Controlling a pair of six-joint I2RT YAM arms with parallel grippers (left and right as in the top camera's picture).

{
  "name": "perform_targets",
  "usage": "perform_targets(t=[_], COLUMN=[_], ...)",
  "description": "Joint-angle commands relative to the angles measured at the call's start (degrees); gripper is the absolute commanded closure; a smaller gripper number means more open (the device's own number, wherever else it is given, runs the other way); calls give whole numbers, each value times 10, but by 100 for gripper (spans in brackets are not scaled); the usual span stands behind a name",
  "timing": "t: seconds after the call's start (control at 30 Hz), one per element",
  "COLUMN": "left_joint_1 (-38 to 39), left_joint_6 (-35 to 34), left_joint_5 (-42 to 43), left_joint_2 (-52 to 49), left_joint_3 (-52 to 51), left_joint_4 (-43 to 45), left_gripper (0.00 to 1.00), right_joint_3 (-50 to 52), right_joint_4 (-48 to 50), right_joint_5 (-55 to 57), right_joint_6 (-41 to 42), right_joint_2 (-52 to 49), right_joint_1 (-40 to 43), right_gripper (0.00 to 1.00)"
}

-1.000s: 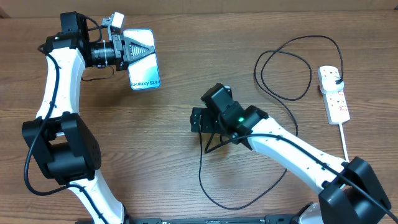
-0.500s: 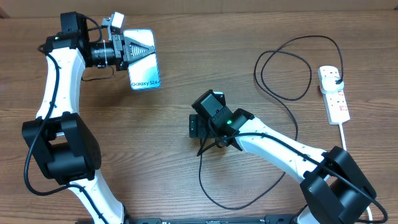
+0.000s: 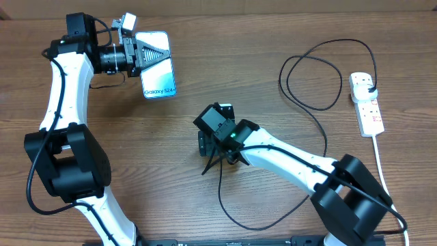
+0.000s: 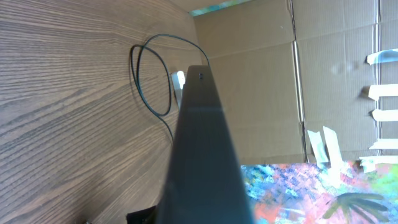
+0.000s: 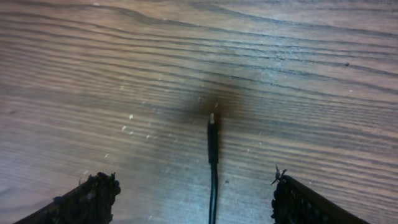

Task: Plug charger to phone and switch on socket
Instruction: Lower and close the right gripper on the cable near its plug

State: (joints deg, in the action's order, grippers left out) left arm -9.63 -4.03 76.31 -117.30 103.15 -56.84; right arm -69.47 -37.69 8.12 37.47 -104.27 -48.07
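1. Left gripper [image 3: 151, 56] clenched on the phone [image 3: 162, 83] near the far-left corner; socket [image 3: 367, 102] by the right edge.
2. Right gripper [image 5: 191, 183] released, straddling the charger [image 5: 212, 146] tip mid-bench (nothing grasped).
3. Risk: an off-centre closure could flick the thin connector aside.
4. Against the earlier frame, the right arm has shifted leftward; the left is unchanged.

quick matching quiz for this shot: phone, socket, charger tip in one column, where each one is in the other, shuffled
Things:
1. phone
2. socket
3. charger tip

Places:
a. lying on the table, between the open jaws of the right gripper
b. at the far right of the table
c. clamped in the left gripper

Pairs: 1-c, 2-b, 3-a
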Motion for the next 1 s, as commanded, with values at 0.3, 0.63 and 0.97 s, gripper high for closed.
perform_targets(t=[0.3,0.63,0.97], left_joint_1=[3,3,3], left_joint_6=[15,13,13], left_joint_5=[12,12,13], left_joint_2=[1,1,1], left_joint_3=[1,1,1], left_joint_4=[5,5,5], left_gripper=[95,96,96], right_joint_3=[-41,-65,-66], right_joint_4=[-26,-45,-47], right_joint_5=[23,21,13], right_joint_6=[-16,-31,-39], right_joint_2=[-52,-81,-98], right_joint_1=[-1,-1,-1], right_gripper=[27,37,47])
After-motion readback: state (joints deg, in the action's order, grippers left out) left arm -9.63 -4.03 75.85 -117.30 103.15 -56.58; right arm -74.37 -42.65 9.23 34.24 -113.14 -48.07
